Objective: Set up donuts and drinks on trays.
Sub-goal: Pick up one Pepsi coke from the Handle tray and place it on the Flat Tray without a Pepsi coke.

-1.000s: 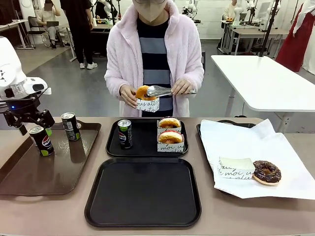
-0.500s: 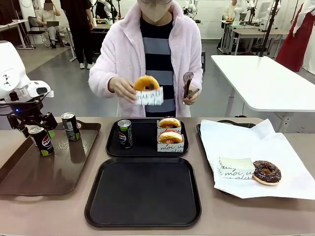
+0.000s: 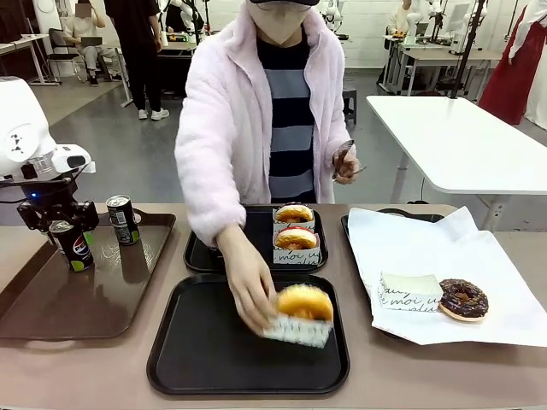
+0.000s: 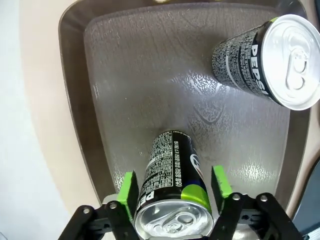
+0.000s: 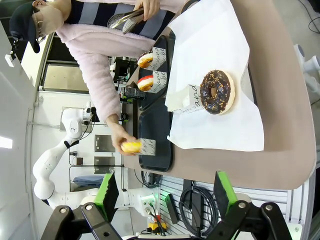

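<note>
The left end effector (image 4: 173, 188) is clenched on a drink can (image 4: 172, 165) standing on the brown tray (image 3: 51, 316) at the 9 o'clock side of the desk (image 3: 385, 376). The lift should go straight up past the rim with the can upright, then toward the near black tray (image 3: 197, 350) at 6 o'clock (the person's hand (image 3: 248, 295) holds a sleeved donut (image 3: 305, 303) there, so aim for its left corner). The right end effector (image 5: 165, 195) hangs released and empty.

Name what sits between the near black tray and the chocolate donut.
Front view: the stack of white paper sleeves, beside the chocolate donut, right of the near black tray.
</note>
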